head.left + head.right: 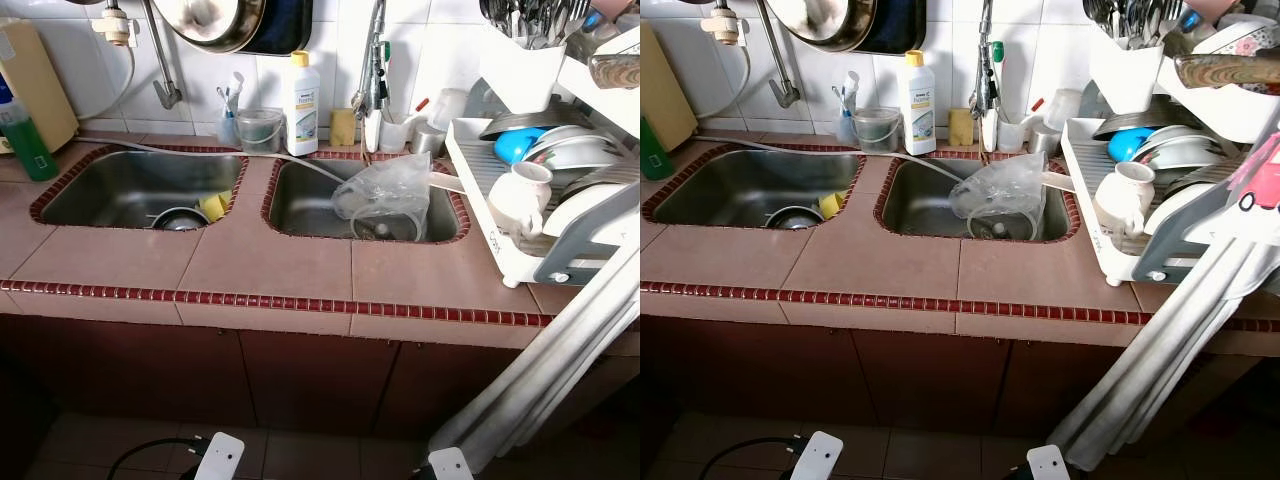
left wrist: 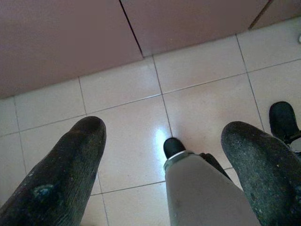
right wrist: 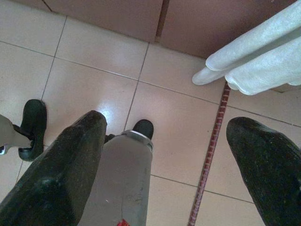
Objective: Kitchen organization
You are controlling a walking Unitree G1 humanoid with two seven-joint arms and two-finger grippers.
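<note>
Below, both arms are being held low beside the cabinet fronts, each aimed at the tiled floor (image 2: pixel 141 84). The left gripper (image 2: pixel 162 155) is being kept with its fingers (image 2: pixel 61 179) spread wide and nothing between them; the right gripper (image 3: pixel 164 160) is likewise being held wide and empty.

On the tabletop (image 1: pixel 270 265), two steel sinks are being framed by a red tile border. In the left sink (image 1: pixel 120 185) a small metal bowl (image 1: pixel 180 218) and a yellow sponge (image 1: pixel 212 206) are being kept near its right wall. In the right sink (image 1: pixel 310 200) a clear plastic bag (image 1: pixel 385 195) is being draped over something that cannot be identified. A white dish rack (image 1: pixel 500 250), loaded with plates and a white mug (image 1: pixel 520 195), is being carried at the tabletop's right end, just beside the right sink. A white detergent bottle (image 1: pixel 302 105) is standing at the back wall between the sinks. The front strip of tabletop is being left bare.
</note>
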